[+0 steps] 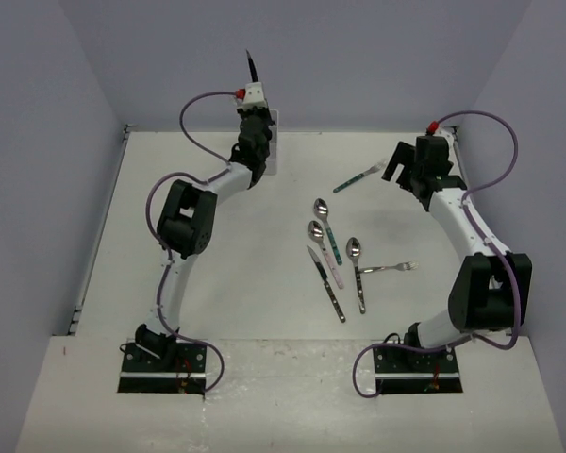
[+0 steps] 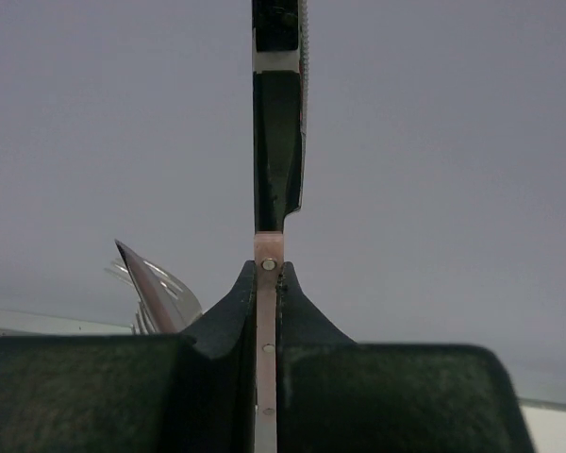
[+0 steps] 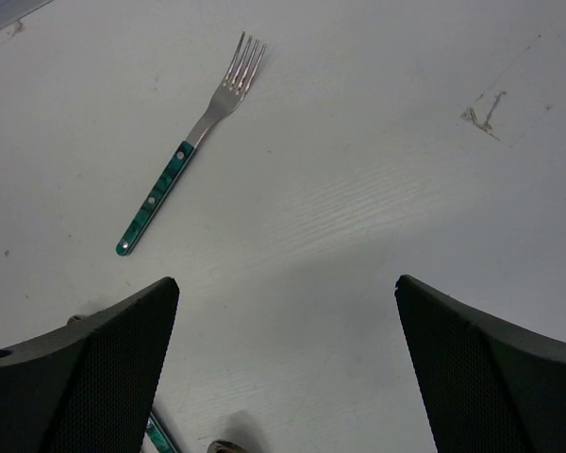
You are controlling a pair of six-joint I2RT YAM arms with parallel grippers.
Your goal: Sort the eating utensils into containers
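My left gripper (image 1: 254, 94) is shut on a pink-handled knife (image 2: 277, 142), held upright with the blade up at the back of the table, above the white holder (image 1: 274, 142). Fork heads (image 2: 149, 294) stand just left of it. My right gripper (image 1: 396, 170) is open and empty, above the table next to a teal-handled fork (image 1: 358, 177), which lies ahead and left of the open fingers in the right wrist view (image 3: 193, 142). In mid-table lie a teal-handled spoon (image 1: 326, 225), a pink-handled spoon (image 1: 324, 251), a dark-handled knife (image 1: 328, 286), another spoon (image 1: 357, 274) and a silver fork (image 1: 389, 268).
Grey walls close in the table at the back and both sides. The left arm's elbow (image 1: 187, 219) stands left of the loose utensils. A teal handle (image 3: 157, 435) and a spoon head (image 3: 224, 445) show at the bottom edge of the right wrist view.
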